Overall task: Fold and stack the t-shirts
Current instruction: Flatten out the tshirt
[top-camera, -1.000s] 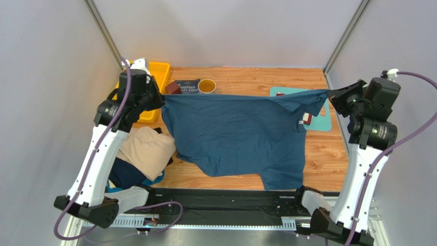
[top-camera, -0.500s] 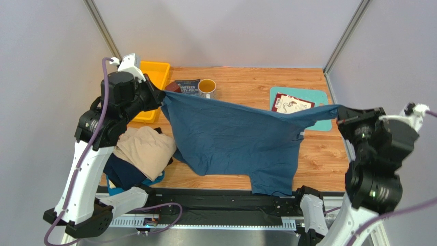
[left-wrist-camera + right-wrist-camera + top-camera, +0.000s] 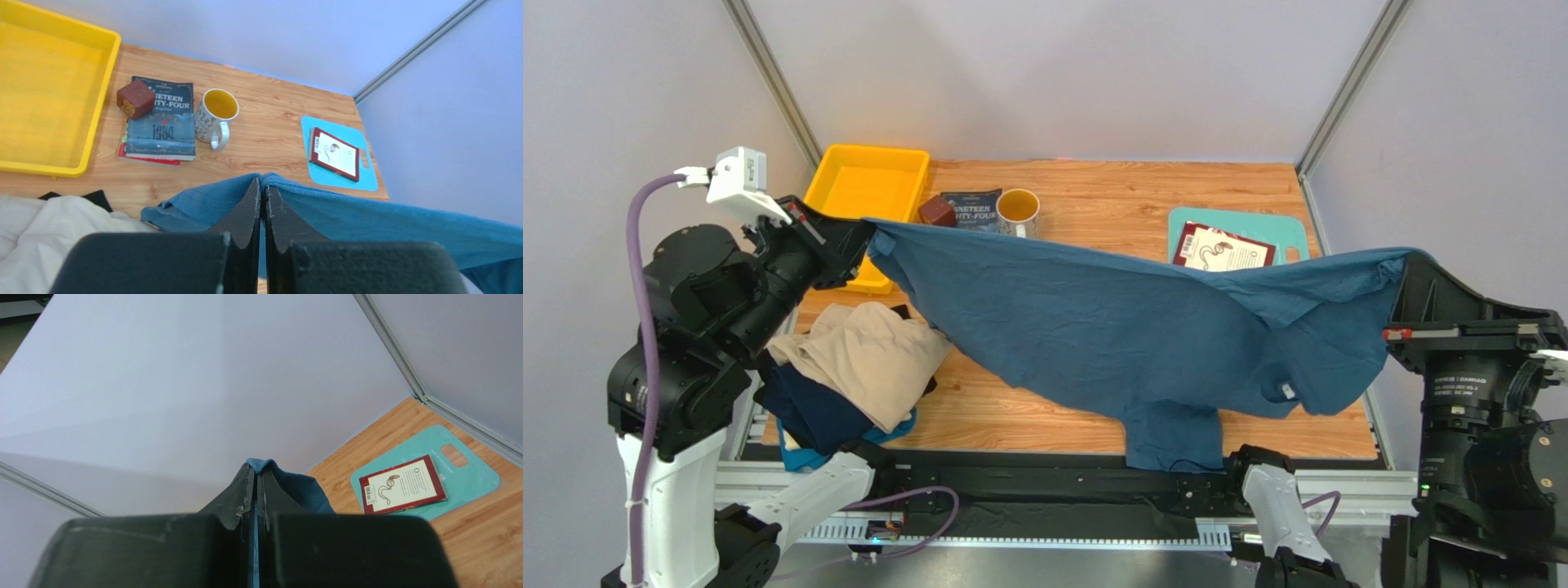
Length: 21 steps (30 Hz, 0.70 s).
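Observation:
A large teal-blue t-shirt (image 3: 1124,325) hangs stretched in the air between my two grippers, above the wooden table (image 3: 1112,196). My left gripper (image 3: 857,245) is shut on its left end; in the left wrist view the jaws (image 3: 262,184) pinch a fold of blue cloth (image 3: 380,217). My right gripper (image 3: 1409,282) is shut on the right end; the right wrist view shows blue cloth (image 3: 294,487) between its closed jaws (image 3: 255,474). A beige t-shirt (image 3: 867,355) lies crumpled on a dark navy one (image 3: 811,417) at the near left, with a bit of light blue (image 3: 891,429) beneath.
A yellow tray (image 3: 860,196) sits at the far left. A book (image 3: 971,208), a brown block (image 3: 938,211) and a mug (image 3: 1019,208) stand beside it. A teal cutting board (image 3: 1284,227) with a red-edged booklet (image 3: 1220,249) lies at the far right.
Both arms have risen and spread wider, lifting the teal-blue shirt with them. The shirt now hangs higher, uncovering more of the booklet.

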Tool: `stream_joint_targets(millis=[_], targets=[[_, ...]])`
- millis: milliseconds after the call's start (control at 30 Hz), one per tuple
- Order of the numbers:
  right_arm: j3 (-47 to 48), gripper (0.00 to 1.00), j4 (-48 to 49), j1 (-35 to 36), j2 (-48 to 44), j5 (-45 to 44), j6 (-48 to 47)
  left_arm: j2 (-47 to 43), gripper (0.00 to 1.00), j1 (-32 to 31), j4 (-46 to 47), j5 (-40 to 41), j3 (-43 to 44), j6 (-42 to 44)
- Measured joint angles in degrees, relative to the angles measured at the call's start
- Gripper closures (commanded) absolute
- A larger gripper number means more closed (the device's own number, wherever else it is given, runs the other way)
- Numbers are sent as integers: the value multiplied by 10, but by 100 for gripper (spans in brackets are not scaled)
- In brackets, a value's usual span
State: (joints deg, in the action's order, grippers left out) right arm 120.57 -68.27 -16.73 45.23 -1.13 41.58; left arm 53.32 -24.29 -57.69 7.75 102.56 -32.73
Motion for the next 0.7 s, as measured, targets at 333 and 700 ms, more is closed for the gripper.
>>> stream_joint_targets(millis=[333,700], targets=[[112,100,-2,214,43,-170,-46,-16,100,-1,11,-43,11,-6],[5,100,28,286,141,-260,-89,85,100,-1,-26,-33,-94,12]])
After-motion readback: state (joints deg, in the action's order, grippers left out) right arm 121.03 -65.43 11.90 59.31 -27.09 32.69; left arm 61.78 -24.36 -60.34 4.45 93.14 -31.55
